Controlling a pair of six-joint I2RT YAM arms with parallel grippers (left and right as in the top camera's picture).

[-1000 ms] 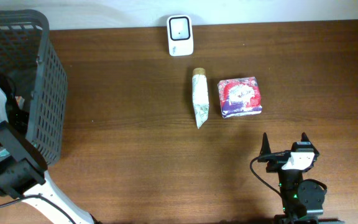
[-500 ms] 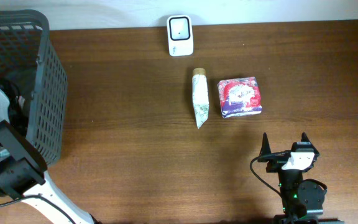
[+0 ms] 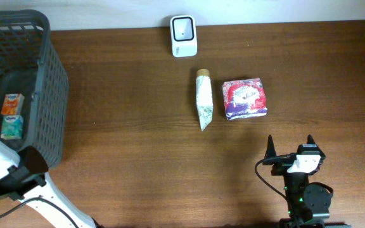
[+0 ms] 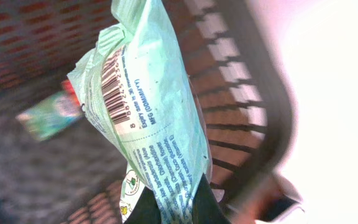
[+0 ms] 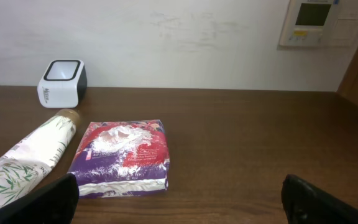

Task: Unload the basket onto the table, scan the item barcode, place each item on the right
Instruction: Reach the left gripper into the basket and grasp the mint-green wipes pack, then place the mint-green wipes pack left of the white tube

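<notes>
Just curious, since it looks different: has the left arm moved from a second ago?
Yes. The left arm has slid toward the picture's bottom edge, uncovering the grey basket's inside.

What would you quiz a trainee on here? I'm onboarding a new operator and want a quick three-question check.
1. True or false: the right gripper is shut on the purple-and-red packet.
2. What does the left gripper hold? A) a metal spoon B) a green packet C) a glass jar
3. In the left wrist view, what printed mark on the held packet faces the camera?

Key:
1. False: it is open and apart from that packet.
2. B.
3. Its barcode.
</notes>
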